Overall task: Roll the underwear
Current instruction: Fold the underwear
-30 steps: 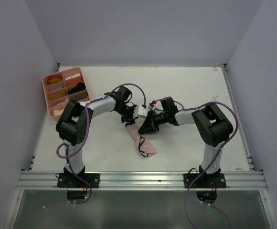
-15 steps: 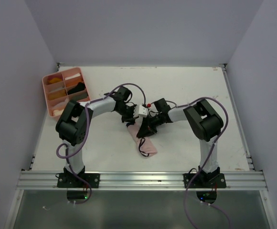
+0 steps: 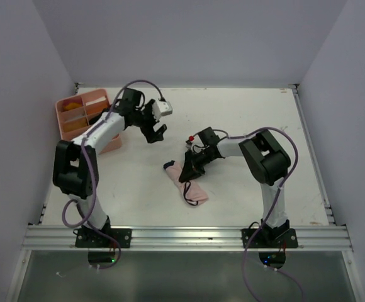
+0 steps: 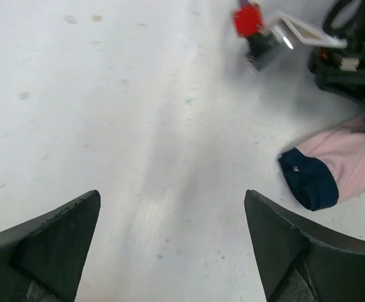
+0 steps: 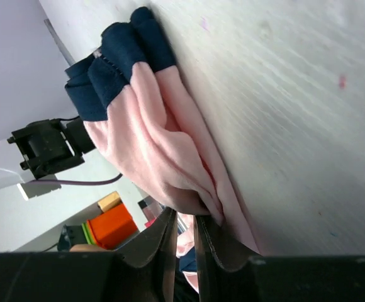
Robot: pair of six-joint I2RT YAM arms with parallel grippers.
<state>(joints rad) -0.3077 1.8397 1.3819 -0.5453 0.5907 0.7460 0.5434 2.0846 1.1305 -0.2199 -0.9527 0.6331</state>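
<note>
The pink underwear (image 3: 189,187) lies crumpled in a long strip on the table (image 3: 258,113), near the middle and towards the arms' side. Its end with the dark edging (image 5: 116,60) points to the left arm. My right gripper (image 5: 185,221) is down on it, jaws nearly together and nipping a raised fold of the pink cloth close to the tabletop. My left gripper (image 3: 153,130) hangs well apart from it, up near the pink tray (image 3: 61,119), jaws spread wide and holding nothing. I judge the garment very light and limp: it will sag, bunch and drag rather than hold any shape, and a roll started at one point will probably skew or spring loose unless the far end is pinned. The weave looks soft and not slippery, so a small pinch should hold. The thin layers could part, though, leaving me with only the top one. I would take it at the banded end, where the doubled hem gives more body, and keep the other gripper pressing the free end flat. By count, I see one garment on the table, one tray, two arms and two grippers. The left arm partly covers the tray, so I cannot tell whether another garment lies in it.
</note>
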